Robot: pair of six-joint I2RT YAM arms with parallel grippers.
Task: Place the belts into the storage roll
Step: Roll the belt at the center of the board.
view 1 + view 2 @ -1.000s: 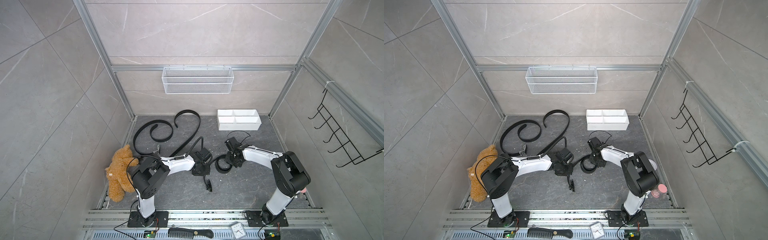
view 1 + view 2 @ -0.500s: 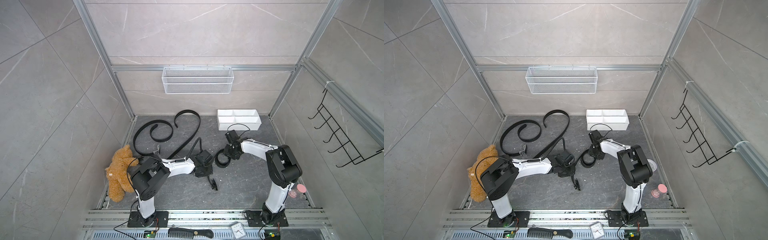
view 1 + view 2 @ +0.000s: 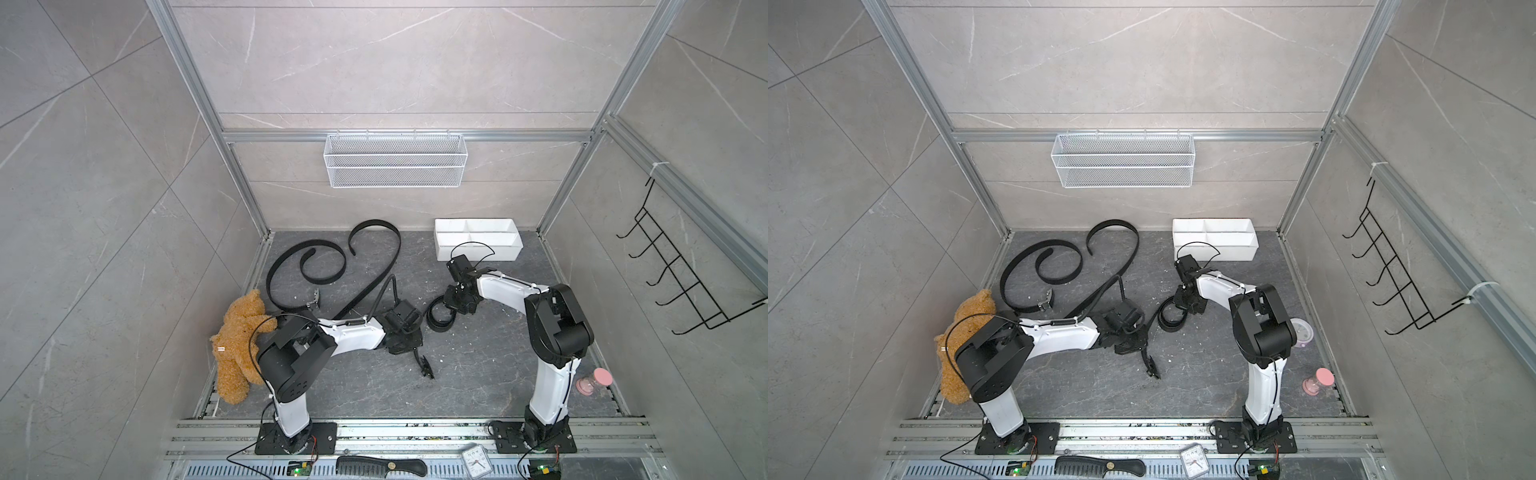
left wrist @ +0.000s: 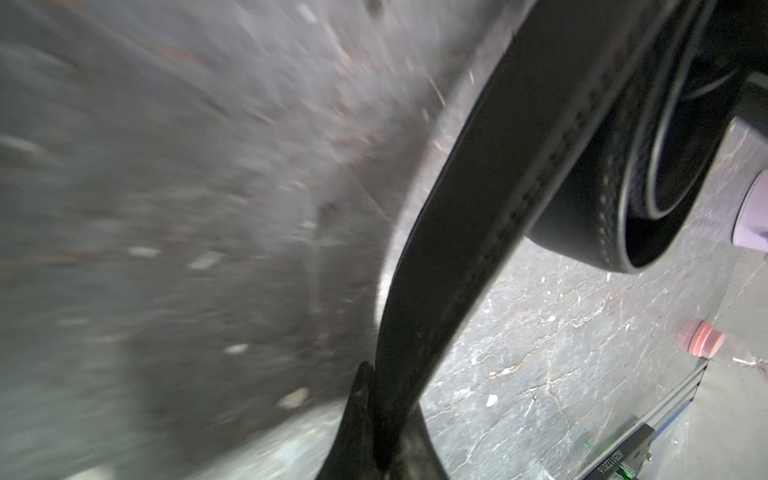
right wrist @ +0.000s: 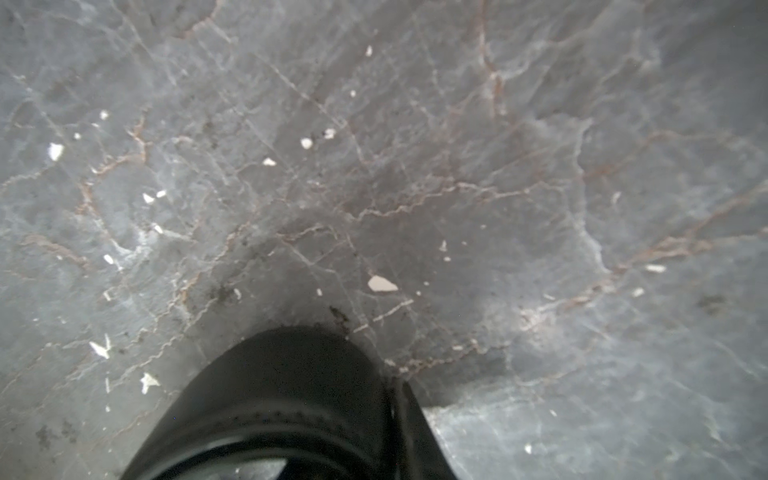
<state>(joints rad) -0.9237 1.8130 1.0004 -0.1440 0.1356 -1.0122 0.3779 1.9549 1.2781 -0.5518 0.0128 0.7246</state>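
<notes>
Top views both show the left gripper (image 3: 411, 348) clenched on a black belt (image 3: 436, 326) whose coiled end lies at the right gripper (image 3: 451, 308), with the white storage roll (image 3: 478, 251) well beyond both. Left wrist view shows the belt running out from between pinched fingers (image 4: 359, 432). Right wrist view shows the belt's coil just beside one finger (image 5: 417, 440); whether it is grasped cannot be told.

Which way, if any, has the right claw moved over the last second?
Yes. The right claw has moved toward the white storage tray; its cable loop now overlaps the tray's front wall. The coiled belt shifted with it.
</notes>
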